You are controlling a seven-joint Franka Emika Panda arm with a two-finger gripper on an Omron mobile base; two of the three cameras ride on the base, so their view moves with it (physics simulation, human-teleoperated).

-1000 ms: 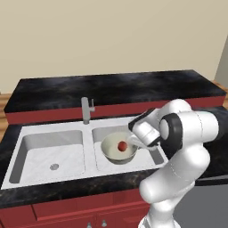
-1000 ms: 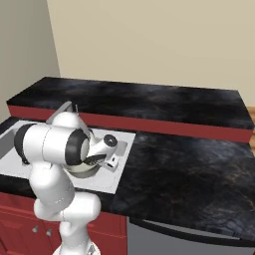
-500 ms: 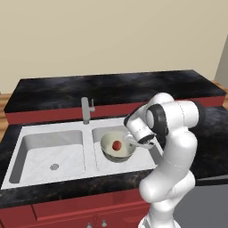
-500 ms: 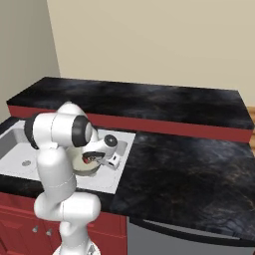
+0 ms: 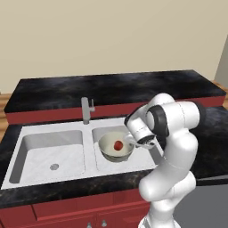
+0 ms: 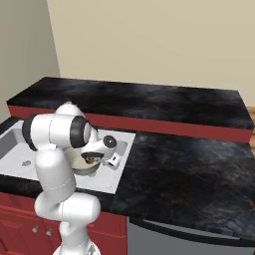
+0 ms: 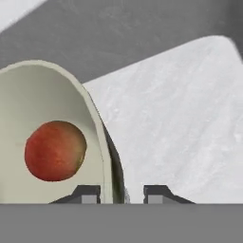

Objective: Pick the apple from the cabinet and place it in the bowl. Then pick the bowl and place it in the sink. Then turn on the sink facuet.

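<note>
The pale bowl (image 5: pixel 106 150) sits in the right basin of the sink (image 5: pixel 49 149), with the red-orange apple (image 5: pixel 118 145) inside it. In the hand view the apple (image 7: pixel 55 150) lies against the cream inner wall of the bowl (image 7: pixel 42 95). My gripper (image 7: pixel 122 193) straddles the bowl's right rim: one fingertip (image 7: pixel 86 193) is inside against the wall, and the other stands off the outer wall with a gap, so it is open. From the left base view the gripper (image 5: pixel 132 141) is at the bowl's right edge. The faucet (image 5: pixel 85 110) stands behind the basin divider. The cabinet is in view.
A raised black counter with a red front edge (image 5: pixel 116 91) runs behind the sink. Dark countertop (image 6: pixel 189 169) spreads to the right of the basin. Red base cupboards (image 6: pixel 20 224) lie below the sink front. My own white elbow (image 5: pixel 178 120) hangs over the sink's right edge.
The arm's upper links have swung and the hand has settled lower at the bowl's right rim. The bowl with the apple has stayed about where it was in the right basin.
</note>
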